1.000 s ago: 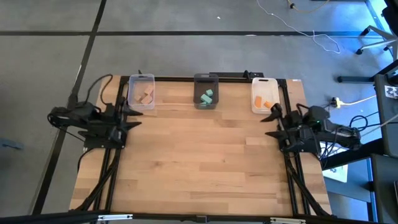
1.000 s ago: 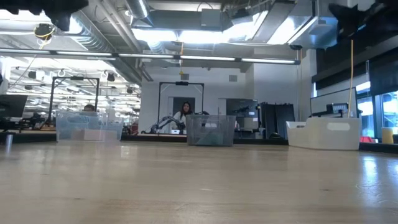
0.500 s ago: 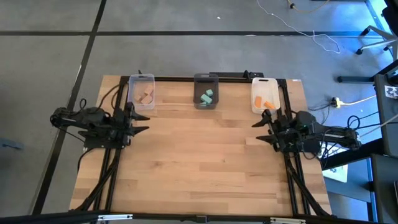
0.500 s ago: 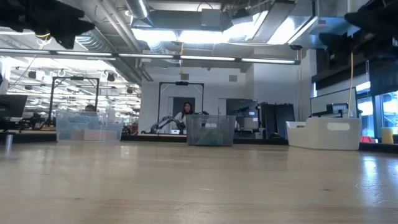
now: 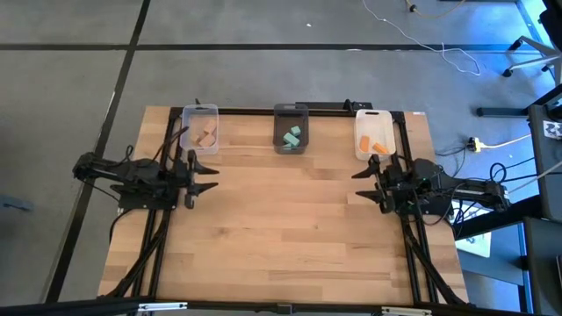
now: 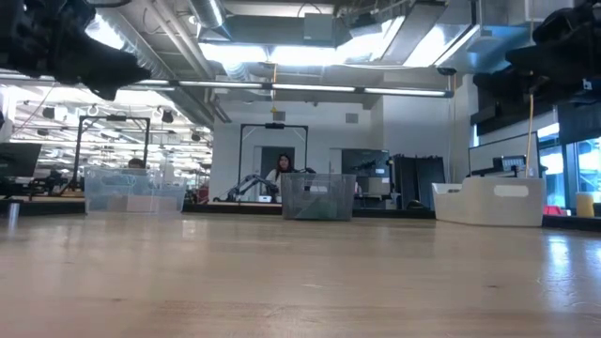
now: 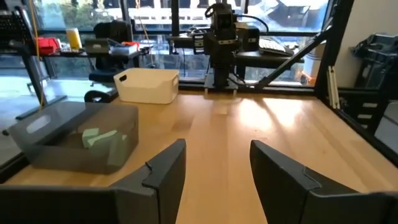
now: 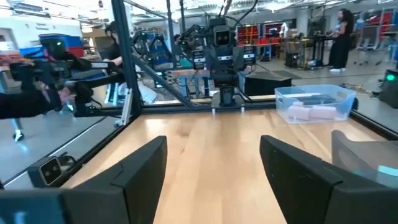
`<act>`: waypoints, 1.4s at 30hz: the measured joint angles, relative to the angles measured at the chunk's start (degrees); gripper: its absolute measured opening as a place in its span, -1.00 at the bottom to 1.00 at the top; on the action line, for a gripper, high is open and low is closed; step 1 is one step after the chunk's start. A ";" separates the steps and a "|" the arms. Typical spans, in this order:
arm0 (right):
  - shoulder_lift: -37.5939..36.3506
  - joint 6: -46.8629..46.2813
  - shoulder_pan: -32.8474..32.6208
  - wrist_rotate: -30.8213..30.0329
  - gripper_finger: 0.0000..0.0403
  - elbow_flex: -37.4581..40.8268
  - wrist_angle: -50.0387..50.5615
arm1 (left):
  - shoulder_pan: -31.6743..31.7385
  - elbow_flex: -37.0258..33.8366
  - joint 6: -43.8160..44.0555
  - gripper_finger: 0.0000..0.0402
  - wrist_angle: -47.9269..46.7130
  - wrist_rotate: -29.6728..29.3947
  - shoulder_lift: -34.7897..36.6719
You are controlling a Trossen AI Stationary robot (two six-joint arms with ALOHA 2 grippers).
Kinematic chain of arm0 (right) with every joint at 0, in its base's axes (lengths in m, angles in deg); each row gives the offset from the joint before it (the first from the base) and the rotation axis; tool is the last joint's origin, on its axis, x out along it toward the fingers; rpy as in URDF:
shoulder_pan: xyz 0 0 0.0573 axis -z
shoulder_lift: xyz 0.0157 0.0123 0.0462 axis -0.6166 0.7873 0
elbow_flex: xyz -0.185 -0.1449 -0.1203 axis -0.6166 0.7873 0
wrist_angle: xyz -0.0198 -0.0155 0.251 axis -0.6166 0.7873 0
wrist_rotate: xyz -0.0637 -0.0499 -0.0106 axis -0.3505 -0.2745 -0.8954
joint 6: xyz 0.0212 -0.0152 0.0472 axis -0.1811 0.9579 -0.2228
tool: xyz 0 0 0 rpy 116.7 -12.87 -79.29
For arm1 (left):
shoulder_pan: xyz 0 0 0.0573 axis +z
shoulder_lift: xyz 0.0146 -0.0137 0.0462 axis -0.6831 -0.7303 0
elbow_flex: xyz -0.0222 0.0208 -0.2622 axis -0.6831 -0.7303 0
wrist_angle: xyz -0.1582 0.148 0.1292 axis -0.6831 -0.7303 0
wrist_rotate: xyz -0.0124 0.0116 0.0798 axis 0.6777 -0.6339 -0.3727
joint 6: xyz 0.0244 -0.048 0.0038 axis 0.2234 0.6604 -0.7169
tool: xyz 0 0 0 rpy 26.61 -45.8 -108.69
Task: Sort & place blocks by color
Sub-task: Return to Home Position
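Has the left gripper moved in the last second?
Yes. The left gripper has shifted toward the table's middle, farther from the clear bin.

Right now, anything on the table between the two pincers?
Nothing. In the high view, only bare table lies between the left pincer and the right pincer. Both wrist views agree.

Left pincer (image 5: 209,176) splayed, pointing inward, right pincer (image 5: 358,183) splayed, pointing toward it
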 joint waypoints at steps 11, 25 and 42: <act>0.04 -1.20 0.00 -7.80 0.29 -0.04 1.50 | 0.00 -4.35 -2.94 -0.16 2.45 3.62 0.04; 0.04 0.27 -0.01 -11.55 0.29 -0.07 2.11 | -0.02 -4.37 -3.34 -0.16 1.80 6.25 0.00; 0.04 0.21 0.00 -11.48 0.29 -0.09 2.11 | -0.02 -4.37 -3.69 -0.16 1.67 6.25 0.00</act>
